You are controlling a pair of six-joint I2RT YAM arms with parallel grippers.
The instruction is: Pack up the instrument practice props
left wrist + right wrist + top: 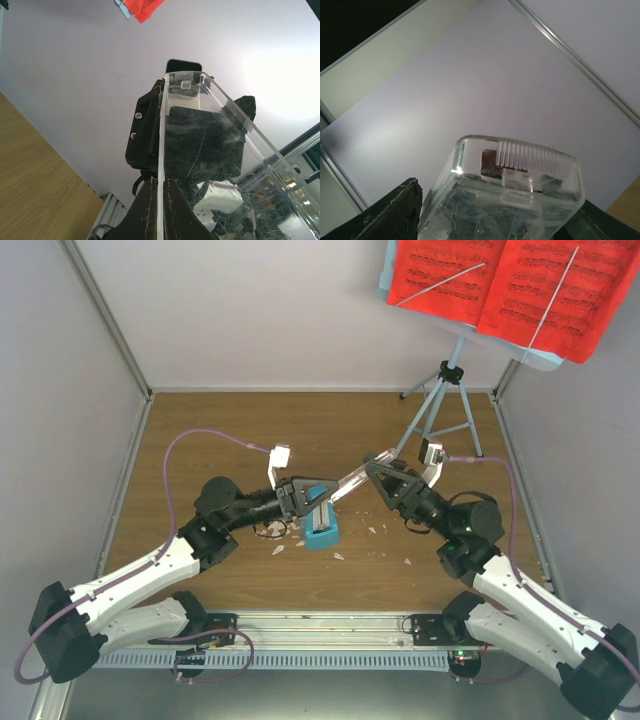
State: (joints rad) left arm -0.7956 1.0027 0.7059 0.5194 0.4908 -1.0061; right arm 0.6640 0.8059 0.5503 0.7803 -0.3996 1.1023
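A clear plastic piece [350, 483] hangs in the air between both grippers, above the table's middle. My left gripper [300, 496] is shut on its thin edge, seen in the left wrist view [161, 182], where the clear piece [210, 140] rises ahead of it. My right gripper [381, 480] is closing round its other end; in the right wrist view [497, 200] the clear piece [515, 170] fills the gap between the fingers. A small blue box [322, 528] lies on the table below. The pale-blue music stand [440, 400] stands back right, carrying the red sheet-music pages [510, 285].
Small white scraps [372, 531] lie scattered on the wooden table round the blue box. White walls with metal frame posts [110, 320] enclose the table on three sides. The stand's tripod legs [470, 430] spread near the right arm.
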